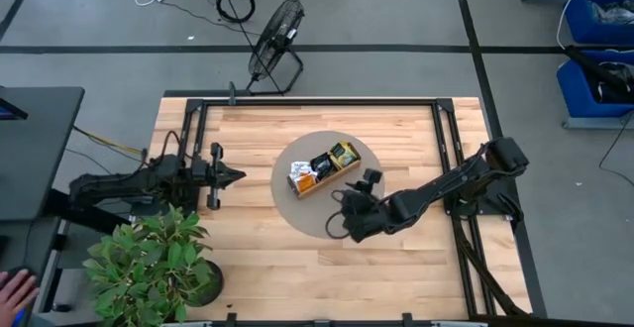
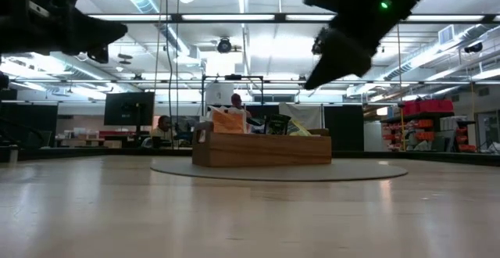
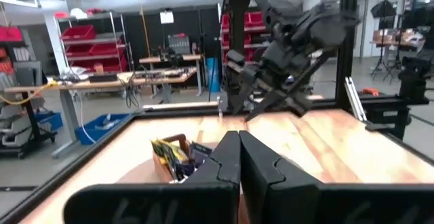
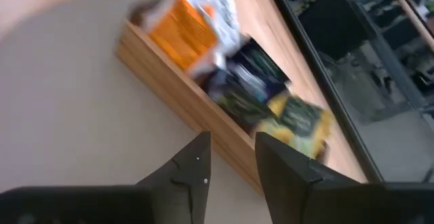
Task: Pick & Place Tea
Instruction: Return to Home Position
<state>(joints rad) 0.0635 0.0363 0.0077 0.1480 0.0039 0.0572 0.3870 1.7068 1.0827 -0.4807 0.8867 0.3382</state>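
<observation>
Every tea packet (image 1: 327,162) I can see sits in the wooden tray (image 1: 335,181), so placing looks finished. Right jaws hover beside it, narrowly parted and empty; left jaws are pressed together.

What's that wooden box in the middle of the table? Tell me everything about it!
It is a long, low tray of pale brown wood, open on top. It lies flat on a round grey mat, slantwise to the table edges. Tea packets stand in it, poking over its rim: white and orange at one end, dark in the middle, yellow-green at the other. Nothing else touches it.
</observation>
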